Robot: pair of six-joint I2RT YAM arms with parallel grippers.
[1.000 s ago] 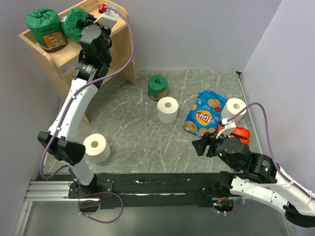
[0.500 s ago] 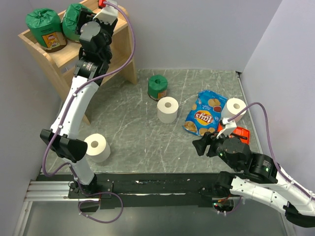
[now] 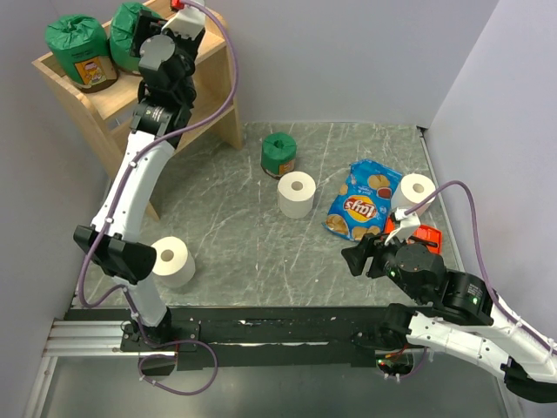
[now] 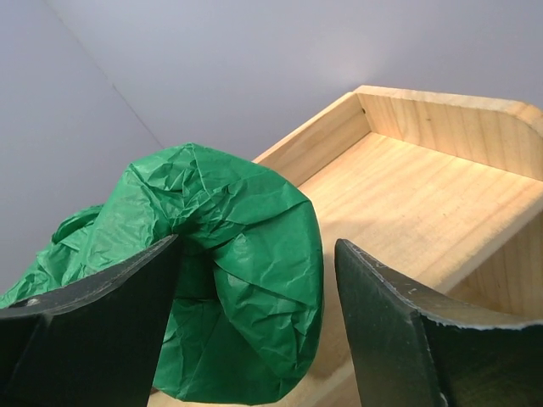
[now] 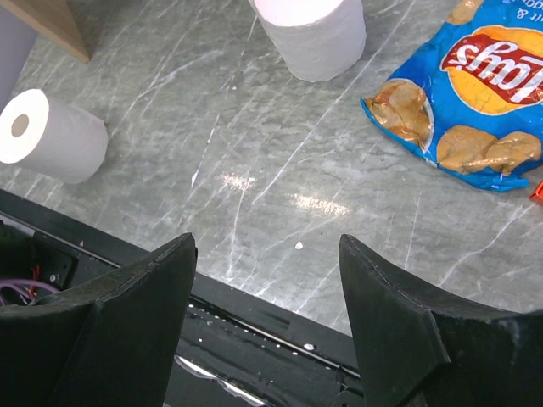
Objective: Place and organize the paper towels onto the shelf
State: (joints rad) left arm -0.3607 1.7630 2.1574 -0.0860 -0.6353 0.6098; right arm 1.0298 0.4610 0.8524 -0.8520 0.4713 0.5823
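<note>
The wooden shelf (image 3: 104, 97) stands at the back left, and two green-wrapped paper towels rest on its top tier: one at the left (image 3: 80, 48), one beside it (image 3: 127, 33). My left gripper (image 3: 144, 37) is open around that second roll (image 4: 246, 322), with a gap showing at the right finger (image 4: 399, 331). A third green roll (image 3: 279, 154) and three white rolls (image 3: 297, 193) (image 3: 171, 261) (image 3: 416, 190) stand on the table. My right gripper (image 3: 357, 257) hovers open and empty over the near table edge (image 5: 267, 246).
A blue chip bag (image 3: 361, 202) lies right of centre with a red packet (image 3: 425, 237) beside it, close to the right arm. Bare shelf board (image 4: 424, 203) extends right of the green roll. Walls close in at the left, back and right.
The left jaws have opened and let go of the green roll on the top tier, and that wrist has shifted a little toward the back. The right arm has not moved.
</note>
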